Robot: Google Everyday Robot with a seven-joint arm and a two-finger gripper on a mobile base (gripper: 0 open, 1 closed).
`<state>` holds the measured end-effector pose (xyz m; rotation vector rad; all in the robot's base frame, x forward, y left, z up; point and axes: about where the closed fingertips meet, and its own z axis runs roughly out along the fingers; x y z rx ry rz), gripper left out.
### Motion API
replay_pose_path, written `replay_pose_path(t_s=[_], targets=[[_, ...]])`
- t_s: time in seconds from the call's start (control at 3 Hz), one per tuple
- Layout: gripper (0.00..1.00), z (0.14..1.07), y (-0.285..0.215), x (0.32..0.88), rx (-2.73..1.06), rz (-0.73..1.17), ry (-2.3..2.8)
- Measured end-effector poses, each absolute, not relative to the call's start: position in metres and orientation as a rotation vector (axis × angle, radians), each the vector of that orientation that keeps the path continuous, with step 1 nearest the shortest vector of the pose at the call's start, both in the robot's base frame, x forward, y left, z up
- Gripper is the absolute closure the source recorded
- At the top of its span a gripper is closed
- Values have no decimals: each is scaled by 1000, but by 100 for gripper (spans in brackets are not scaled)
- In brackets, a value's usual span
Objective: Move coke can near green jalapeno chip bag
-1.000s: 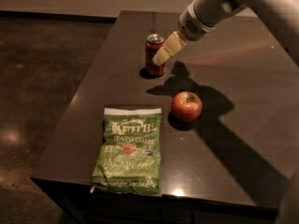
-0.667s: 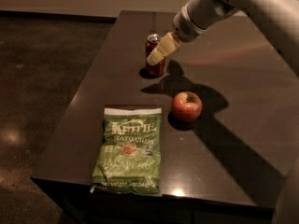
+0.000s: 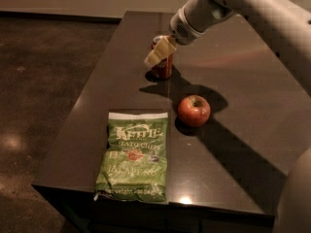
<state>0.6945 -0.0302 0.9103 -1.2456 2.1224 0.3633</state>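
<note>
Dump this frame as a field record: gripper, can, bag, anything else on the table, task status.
gripper: at the upper part of the coke can, overlapping it in view; not yet grasping it
coke can: upright, far part of the table
green jalapeno chip bag: lying flat, label up, at the near edge
apple: on the table, between can and bag in depth, right of the bag, touching neither
task status: can not yet near the bag
</note>
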Motion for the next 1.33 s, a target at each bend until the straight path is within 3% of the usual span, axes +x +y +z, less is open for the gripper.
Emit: replay_pose_path(t_s=[1.0, 1.33], targets=[[87, 925, -29, 671, -1317, 407, 2034], [100, 936, -25, 636, -1383, 435, 1966]])
